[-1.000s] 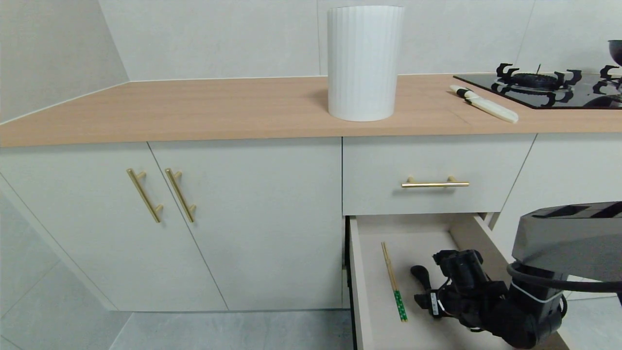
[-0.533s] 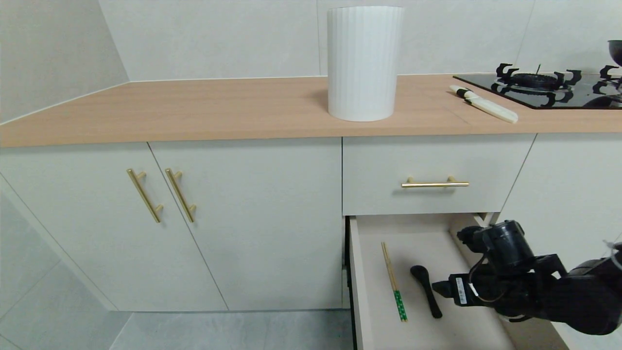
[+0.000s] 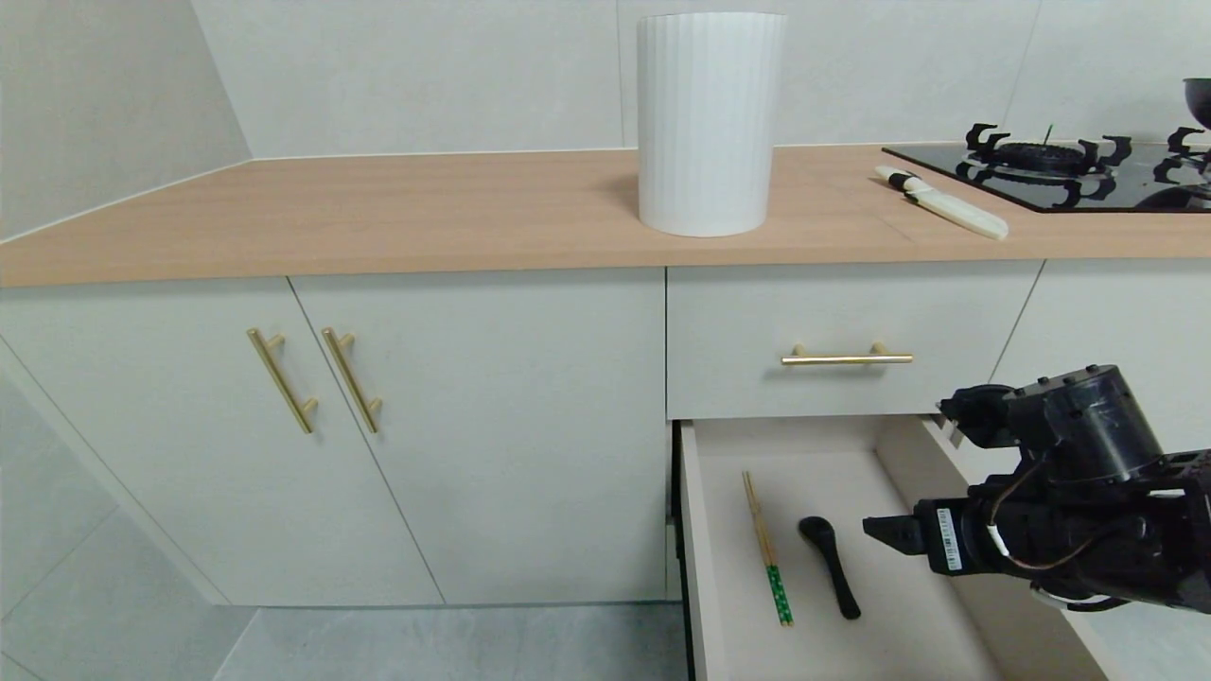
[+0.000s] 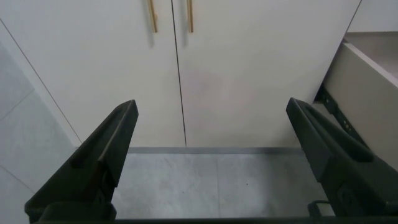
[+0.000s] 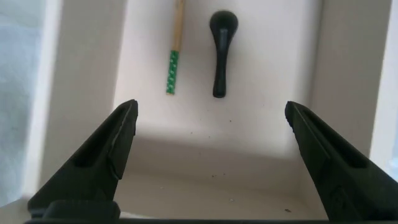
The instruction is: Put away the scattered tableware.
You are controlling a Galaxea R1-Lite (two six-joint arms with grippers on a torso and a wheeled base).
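Drawer [image 3: 698, 530] stands open to receive tableware: chopsticks [image 3: 766, 549] and black spoon [image 3: 831, 566] lie side by side on its floor. Right gripper [image 5: 210, 109] hangs above them, fingers wide and empty, seemingly free to fetch the knife [image 3: 941, 200] on the countertop [image 3: 426, 208].

I read this as a kitchen — wood countertop [image 3: 426, 213] across the upper frame, gas hob [image 3: 1050, 163] upper right, tiled wall [image 3: 426, 76] behind, brass-handled cabinets [image 3: 492, 435] below, drawer [image 3: 833, 478] open lower right.

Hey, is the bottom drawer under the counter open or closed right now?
Open. The lower drawer is pulled out, with the chopsticks and black spoon lying on its floor; the upper drawer is shut.
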